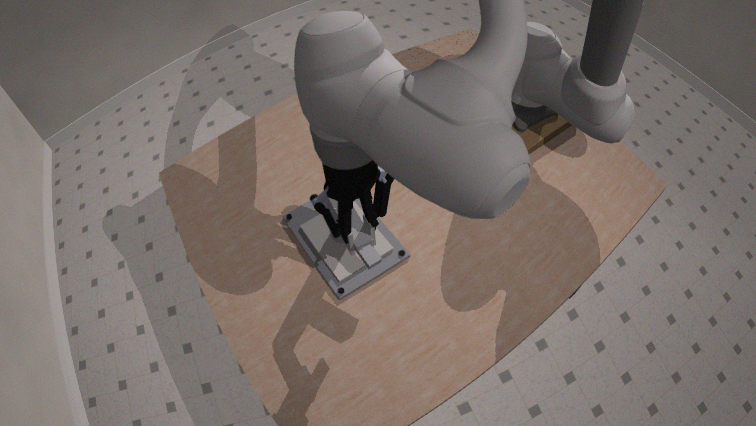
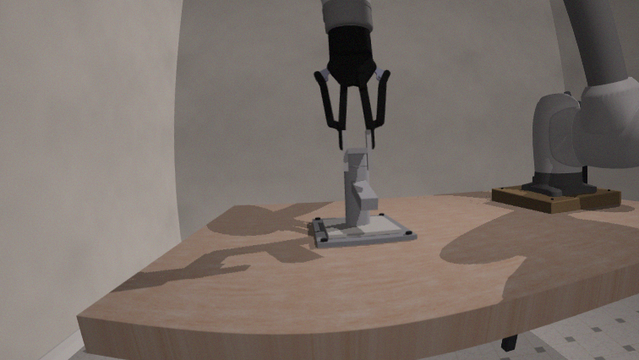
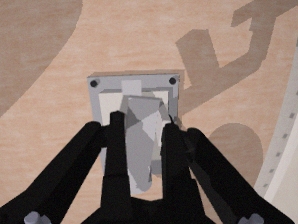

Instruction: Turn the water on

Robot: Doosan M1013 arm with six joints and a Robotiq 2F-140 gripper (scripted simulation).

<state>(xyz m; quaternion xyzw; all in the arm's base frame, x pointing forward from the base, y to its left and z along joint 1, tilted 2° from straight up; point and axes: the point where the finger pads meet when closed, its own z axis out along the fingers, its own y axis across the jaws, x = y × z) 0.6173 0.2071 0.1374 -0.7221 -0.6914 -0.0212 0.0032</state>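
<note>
The gripper (image 2: 356, 142) hangs straight down over the tap (image 2: 357, 188), and its fingers are pinching the very top of the grey lever (image 2: 356, 157), one pad on each flat side; in the wrist view the pale block sits squarely in the narrow gap between the two dark fingers. The tap stands on a grey base plate (image 2: 404, 233) bolted near the middle of the wooden table (image 2: 268, 290), well apart from the arm's brown pedestal (image 2: 505, 196) at the far right corner. To do this step well, I judge the hold should stay firm and centred, since only the fingertips overlap the lever's upper end and a shallow bite could slip off. The pull should follow the lever's own swing about its hinge, not a straight tug, with the wrist turning along so the pads stay flat on the sides. The plate is fixed, so steady force should be safe. From the exterior view the tap's long axis runs upright, column and lever in line, top end pointing towards the gripper, while the short spout juts out to the right, low on the column. How much upward travel is left in the lever I cannot tell.
</note>
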